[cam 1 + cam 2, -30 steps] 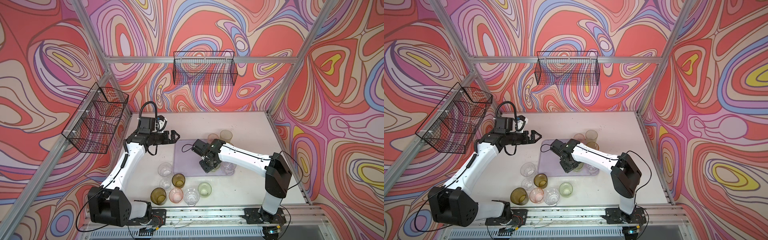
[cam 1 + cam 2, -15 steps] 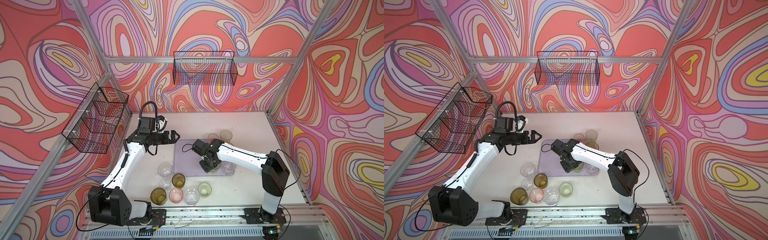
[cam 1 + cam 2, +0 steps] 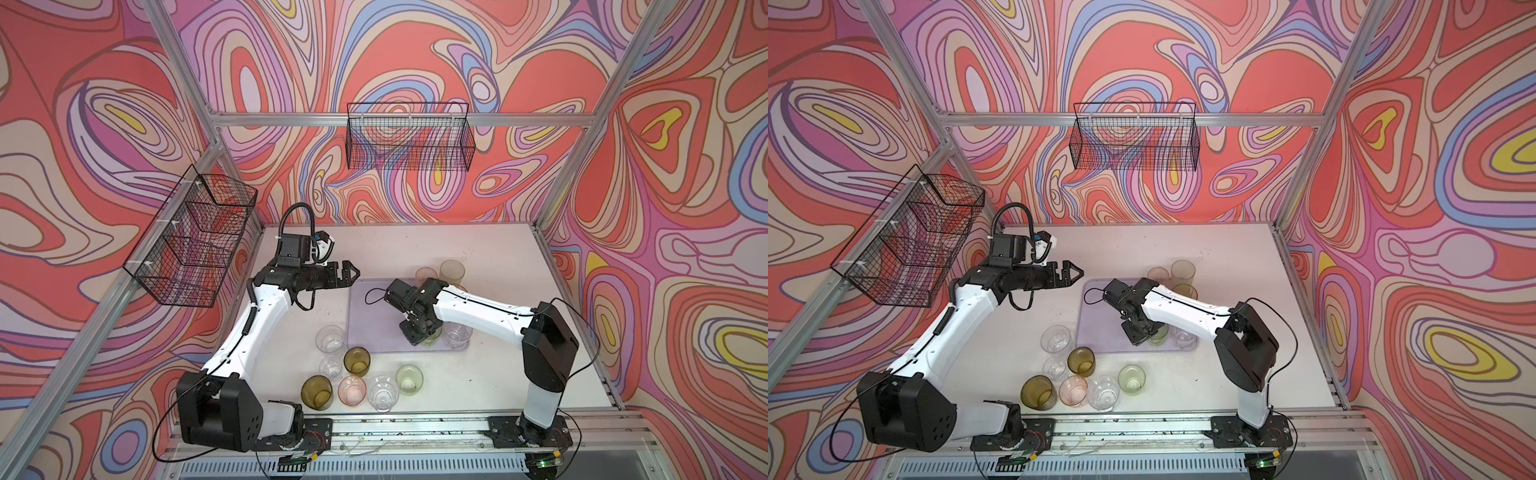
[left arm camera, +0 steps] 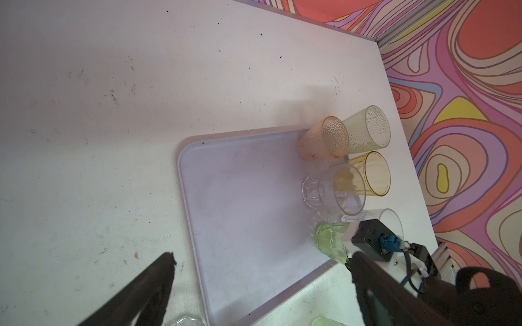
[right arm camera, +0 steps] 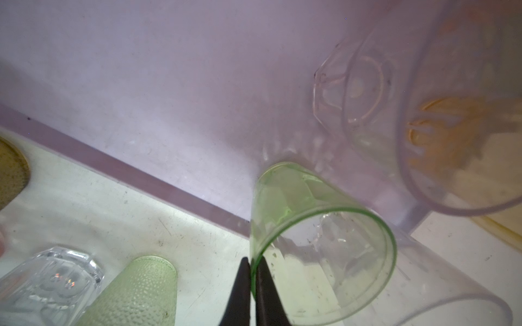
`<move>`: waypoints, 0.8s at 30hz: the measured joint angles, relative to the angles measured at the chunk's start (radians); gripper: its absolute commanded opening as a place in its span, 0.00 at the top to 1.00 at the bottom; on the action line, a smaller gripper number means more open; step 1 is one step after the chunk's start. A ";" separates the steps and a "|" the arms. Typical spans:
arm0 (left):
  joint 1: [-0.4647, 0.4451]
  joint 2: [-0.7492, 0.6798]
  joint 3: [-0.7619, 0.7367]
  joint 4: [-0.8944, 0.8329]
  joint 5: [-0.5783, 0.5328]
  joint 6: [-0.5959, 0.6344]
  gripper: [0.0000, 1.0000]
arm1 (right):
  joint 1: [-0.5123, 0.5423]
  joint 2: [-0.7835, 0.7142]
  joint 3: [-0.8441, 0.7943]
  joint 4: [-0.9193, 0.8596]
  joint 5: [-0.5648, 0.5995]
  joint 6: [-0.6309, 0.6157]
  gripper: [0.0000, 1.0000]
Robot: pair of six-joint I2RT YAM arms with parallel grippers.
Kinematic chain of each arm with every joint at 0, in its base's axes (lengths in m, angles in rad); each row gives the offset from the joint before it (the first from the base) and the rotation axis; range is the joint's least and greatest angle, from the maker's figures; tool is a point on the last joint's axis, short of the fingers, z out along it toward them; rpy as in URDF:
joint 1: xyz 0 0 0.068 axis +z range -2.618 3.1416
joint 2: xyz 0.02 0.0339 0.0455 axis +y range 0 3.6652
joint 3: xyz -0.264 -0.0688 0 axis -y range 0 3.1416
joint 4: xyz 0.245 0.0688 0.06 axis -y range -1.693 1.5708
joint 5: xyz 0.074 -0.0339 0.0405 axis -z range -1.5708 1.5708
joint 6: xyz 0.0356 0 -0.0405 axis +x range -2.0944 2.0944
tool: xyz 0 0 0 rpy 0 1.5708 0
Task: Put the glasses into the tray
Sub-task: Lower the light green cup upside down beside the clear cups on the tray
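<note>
The pale lilac tray lies mid-table. My right gripper is shut on the rim of a bright green glass, whose base is low over the tray's front right part. Two clear glasses stand in the tray beside it. My left gripper hangs open and empty near the tray's back left corner. Pink, pale yellow-green and yellow glasses stand at the tray's far right end.
Several glasses cluster on the table in front of the tray: clear, clear, olive, olive, pink, clear, pale green. Black wire baskets hang on the left wall and back wall.
Hardly anything. The right arm's elbow has shifted slightly while its gripper stays shut on the green glass over the tray. The left arm has not moved.
</note>
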 measured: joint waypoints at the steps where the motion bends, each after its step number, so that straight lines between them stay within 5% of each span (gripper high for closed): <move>1: 0.000 0.000 0.000 0.000 0.000 0.000 0.00 | 0.000 0.000 -0.004 0.001 0.000 0.000 0.91; 9: 0.000 0.001 0.000 0.000 0.000 0.000 0.01 | -0.005 0.000 -0.017 -0.002 0.002 0.000 0.84; 24: 0.000 0.013 0.000 -0.009 -0.009 0.000 0.00 | -0.005 0.001 0.051 -0.031 0.024 -0.010 0.50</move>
